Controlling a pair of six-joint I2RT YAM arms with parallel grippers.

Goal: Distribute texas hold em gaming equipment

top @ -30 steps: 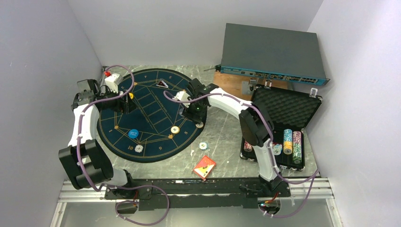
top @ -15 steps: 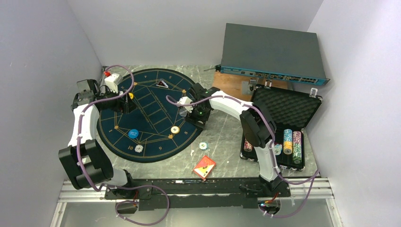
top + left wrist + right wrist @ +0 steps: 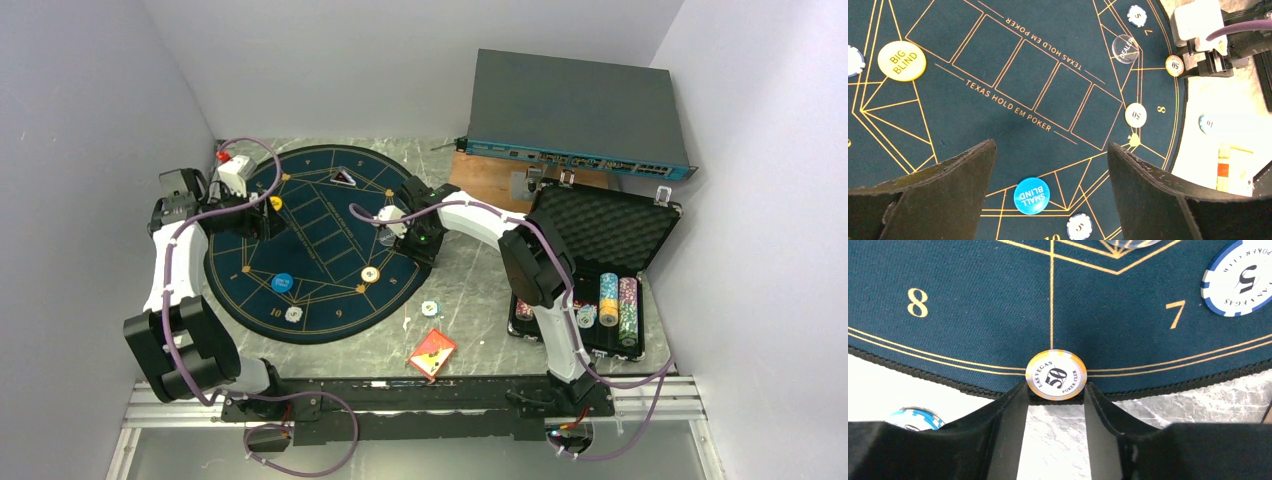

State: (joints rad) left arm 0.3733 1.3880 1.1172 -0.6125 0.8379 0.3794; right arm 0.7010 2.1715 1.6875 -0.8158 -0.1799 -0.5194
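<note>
My right gripper (image 3: 424,248) is at the right edge of the round navy mat (image 3: 320,250). In the right wrist view its fingertips (image 3: 1020,390) press both sides of an orange-rimmed 50 chip (image 3: 1056,375) that lies on the mat's rim. My left gripper (image 3: 268,215) is open and empty above the left of the mat, and it also shows in the left wrist view (image 3: 1050,150). On the mat lie a yellow BIG BLIND disc (image 3: 901,60), a blue SMALL BLIND disc (image 3: 1031,195), a clear dealer disc (image 3: 1125,48), another 50 chip (image 3: 1135,115) and three 5 chips (image 3: 1079,226). Red-backed cards (image 3: 433,352) lie off the mat.
A blue-rimmed 10 chip (image 3: 430,309) lies on the marble beside the mat. The open black foam-lined case (image 3: 600,230) stands at the right with chip stacks (image 3: 608,298) inside. A grey network switch (image 3: 575,110) on a wooden block sits at the back right.
My right gripper has moved a little toward the near right, down to the mat's edge. The left arm has hardly moved.
</note>
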